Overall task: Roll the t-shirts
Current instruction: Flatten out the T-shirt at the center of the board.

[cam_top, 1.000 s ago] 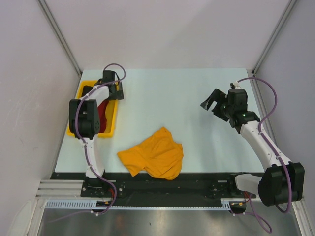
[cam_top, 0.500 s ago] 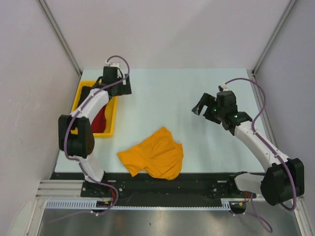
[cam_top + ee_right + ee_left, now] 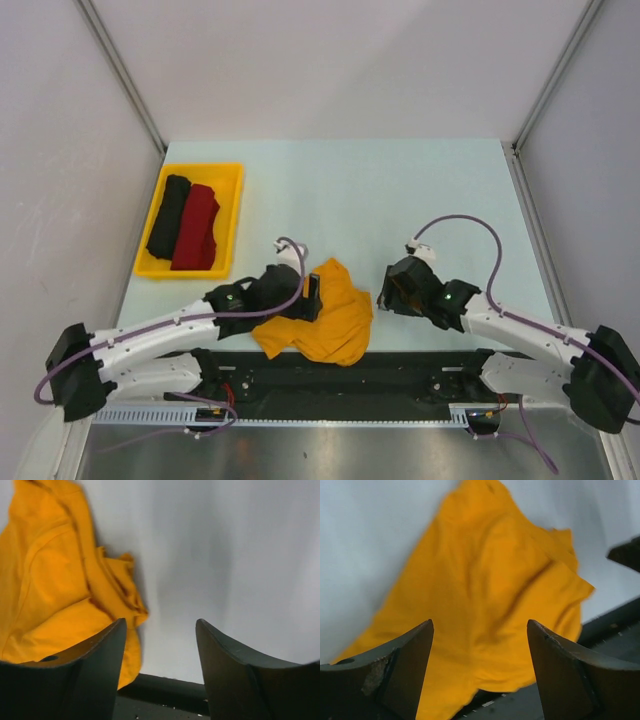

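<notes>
**Status: nothing grasped**

You find the mustard-orange t-shirt (image 3: 335, 322) crumpled at the near edge of the worktop (image 3: 400, 190). The left gripper (image 3: 312, 290) hangs over the t-shirt's left part, released. The right gripper (image 3: 384, 297) sits just beside its right edge, also released and empty.

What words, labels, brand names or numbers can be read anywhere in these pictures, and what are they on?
None: no view shows any readable text.
Crumpled mustard-orange cloth t-shirt: plain, no print or logo.
Yellow plastic tray: no marking visible.
Black rolled shirt and dark red rolled shirt in the tray: no print showing.
</notes>
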Controlling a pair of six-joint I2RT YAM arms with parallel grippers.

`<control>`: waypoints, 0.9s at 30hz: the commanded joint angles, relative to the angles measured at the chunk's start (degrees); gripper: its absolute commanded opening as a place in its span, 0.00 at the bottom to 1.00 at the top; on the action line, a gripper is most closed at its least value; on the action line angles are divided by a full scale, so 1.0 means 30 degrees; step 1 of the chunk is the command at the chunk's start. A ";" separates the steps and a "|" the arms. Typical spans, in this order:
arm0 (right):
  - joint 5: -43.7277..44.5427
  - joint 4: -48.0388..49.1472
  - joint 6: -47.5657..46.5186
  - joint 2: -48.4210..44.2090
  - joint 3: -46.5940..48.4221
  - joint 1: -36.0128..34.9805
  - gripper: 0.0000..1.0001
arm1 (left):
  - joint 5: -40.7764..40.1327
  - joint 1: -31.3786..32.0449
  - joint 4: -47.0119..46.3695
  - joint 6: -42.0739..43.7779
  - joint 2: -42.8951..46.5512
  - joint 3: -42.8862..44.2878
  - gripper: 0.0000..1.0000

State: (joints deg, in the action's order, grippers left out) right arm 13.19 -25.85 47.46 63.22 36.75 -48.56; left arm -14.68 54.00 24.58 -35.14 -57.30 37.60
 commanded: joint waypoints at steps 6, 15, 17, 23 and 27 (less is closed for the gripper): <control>0.3017 -0.3540 0.3661 -0.5835 -0.1849 0.2412 0.67 | -0.4329 0.6372 0.0154 -0.2235 -0.8484 0.6143 0.80; 0.1933 -0.5359 0.2696 -0.8623 -0.2085 0.5432 0.67 | -0.4425 0.7284 0.0830 -0.1003 -1.2949 1.0490 0.72; 0.1668 -0.5330 0.2462 -0.8565 -0.2085 0.5754 0.67 | -0.4395 0.7372 0.1063 -0.1178 -1.3592 1.0638 0.70; 0.1317 -0.4774 0.2460 -0.8242 -0.2231 0.5843 0.67 | -0.4308 0.7489 0.1240 -0.1296 -1.4824 1.1223 0.60; 0.1112 -0.4365 0.2489 -0.7979 -0.2465 0.5843 0.67 | -0.4189 0.7518 0.1094 -0.1442 -1.5236 1.1254 0.52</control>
State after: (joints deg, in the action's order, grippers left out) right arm 17.08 -40.47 55.40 38.76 30.09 -31.24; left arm -26.65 76.07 27.79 -39.03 -102.35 68.66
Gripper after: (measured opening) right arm 0.669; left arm 0.557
